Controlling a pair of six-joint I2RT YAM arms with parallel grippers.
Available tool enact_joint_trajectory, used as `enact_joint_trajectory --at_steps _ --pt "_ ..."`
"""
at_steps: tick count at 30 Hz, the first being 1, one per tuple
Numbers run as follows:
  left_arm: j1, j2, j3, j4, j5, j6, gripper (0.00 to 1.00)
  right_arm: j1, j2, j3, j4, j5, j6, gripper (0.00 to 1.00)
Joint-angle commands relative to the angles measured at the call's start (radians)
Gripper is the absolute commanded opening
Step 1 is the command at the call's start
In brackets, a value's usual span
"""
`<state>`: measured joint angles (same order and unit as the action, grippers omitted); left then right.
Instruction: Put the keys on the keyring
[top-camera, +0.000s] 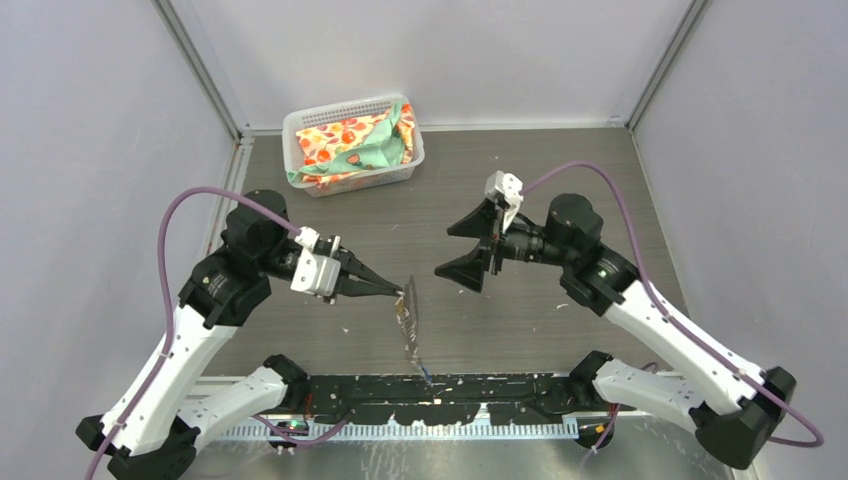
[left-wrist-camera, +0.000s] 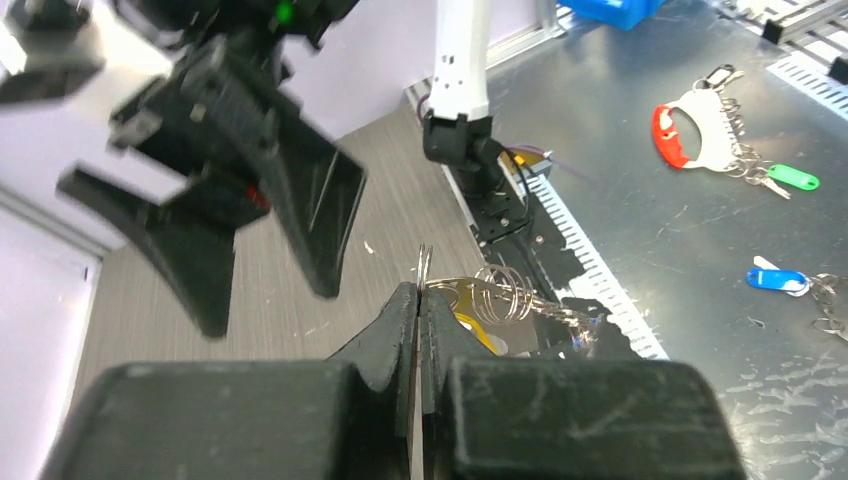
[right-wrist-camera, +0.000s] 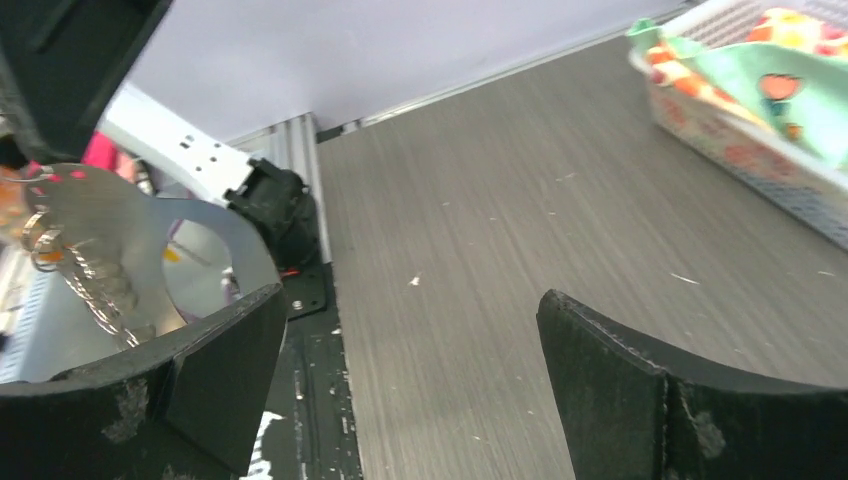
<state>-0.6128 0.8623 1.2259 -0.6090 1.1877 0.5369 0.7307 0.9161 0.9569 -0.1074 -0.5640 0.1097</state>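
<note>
The left gripper is clenched on the top edge of the keyring, which hangs down from it above the table, near the front edge; from the left wrist only a thin sliver of metal shows above the pinched fingertips. Wire rings dangle beside that sliver. Of the keys, a patch of yellow shows, mostly hidden behind the finger; from above only a blue speck at the keyring's lower end can be made out, too small to read. The right gripper is released, jaws spread wide, and holds nothing; it faces the keyring but stays apart from it. In its own view the keyring is a blurred silvery plate at the left, cut off by the frame and partly behind a finger. A basket of patterned cloth sits at the back; its far side is cropped in the right wrist view.
</note>
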Motion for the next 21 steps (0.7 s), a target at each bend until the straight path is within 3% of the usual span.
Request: enact_joint_trajectory --at_steps 1,5,12,17,21 --pt "0.004 0.009 0.055 -0.01 0.118 0.029 0.0 -0.048 0.126 -0.02 0.324 -0.374 0.177 1.0" --pt "0.004 0.022 0.073 -0.009 0.142 0.029 0.0 -0.043 0.25 -0.043 0.741 -0.468 0.482 1.0" --pt "0.004 0.026 0.08 0.029 0.154 0.018 0.0 -0.012 0.462 -0.071 1.529 -0.488 1.017 1.0" --pt "0.005 0.029 0.092 0.037 0.156 0.015 0.0 0.061 0.533 -0.004 1.542 -0.526 1.045 0.99" --pt "0.004 0.015 0.101 -0.002 0.125 0.071 0.0 0.065 0.501 0.001 1.541 -0.561 1.104 0.92"
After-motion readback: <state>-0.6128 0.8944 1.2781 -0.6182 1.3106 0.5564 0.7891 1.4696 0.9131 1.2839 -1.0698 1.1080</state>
